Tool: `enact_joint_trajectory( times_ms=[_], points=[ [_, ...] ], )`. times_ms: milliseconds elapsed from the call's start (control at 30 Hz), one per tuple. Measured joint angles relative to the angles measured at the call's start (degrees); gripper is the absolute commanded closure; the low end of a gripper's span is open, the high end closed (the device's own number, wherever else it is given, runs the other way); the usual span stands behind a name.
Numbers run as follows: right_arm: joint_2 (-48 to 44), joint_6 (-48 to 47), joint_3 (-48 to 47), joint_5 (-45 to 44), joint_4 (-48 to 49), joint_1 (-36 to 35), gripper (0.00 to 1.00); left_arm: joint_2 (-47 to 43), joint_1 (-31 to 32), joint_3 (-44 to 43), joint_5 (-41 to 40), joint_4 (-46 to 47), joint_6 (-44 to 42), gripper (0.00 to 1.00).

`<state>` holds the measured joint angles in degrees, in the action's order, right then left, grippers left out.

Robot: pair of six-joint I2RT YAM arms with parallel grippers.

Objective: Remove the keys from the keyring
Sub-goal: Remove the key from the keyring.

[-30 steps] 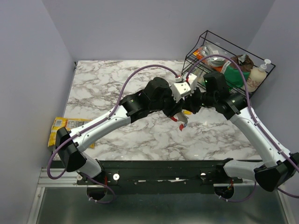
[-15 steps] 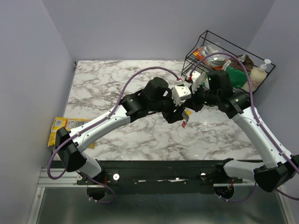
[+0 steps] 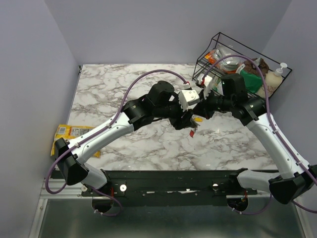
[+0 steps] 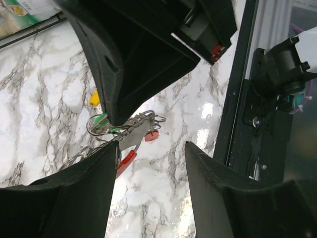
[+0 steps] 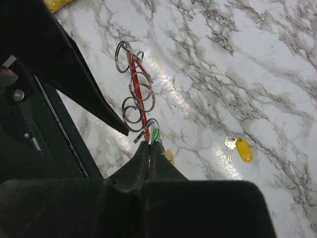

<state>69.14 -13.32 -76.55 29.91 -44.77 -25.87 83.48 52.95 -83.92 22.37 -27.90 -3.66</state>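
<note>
The keyring (image 5: 140, 100) is seen at mid-table, between the two grippers, its red bar strung with wire rings; it is held up clear of the table (image 3: 109, 89). A green key (image 5: 155, 134) at its lower end is pinched by the right gripper (image 5: 150, 145), whose fingers are pressed together. The left gripper (image 4: 152, 148) is spread wide, and the keyring's red end lies against the inner edge of one finger (image 4: 74, 198). A yellow key (image 5: 237, 148) is laid loose on the marble nearby. A wire basket (image 3: 218, 34) is set at the far right corner.
</note>
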Motion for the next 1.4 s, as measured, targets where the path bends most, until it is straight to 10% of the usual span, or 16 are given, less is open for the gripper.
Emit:
enact_joint_trajectory(
  times_ms=[967, 1233, 1400],
  points=[
    [0.1, 1.6, -0.2, 7.7, -1.4, 3.1, 0.99, 3.1, 1.7, -0.9, -11.8, 1.2, -0.2, 0.59],
    [0.0, 1.8, -0.1, 7.7, -1.1, 3.2, 0.99, 3.7, 1.9, -1.5, -15.8, 1.2, 0.2, 0.97],
    [-0.3, 1.8, 0.4, 7.7, -0.7, 3.4, 0.99, 4.0, 1.8, -1.7, -16.8, 1.0, 0.2, 1.00]
  ],
)
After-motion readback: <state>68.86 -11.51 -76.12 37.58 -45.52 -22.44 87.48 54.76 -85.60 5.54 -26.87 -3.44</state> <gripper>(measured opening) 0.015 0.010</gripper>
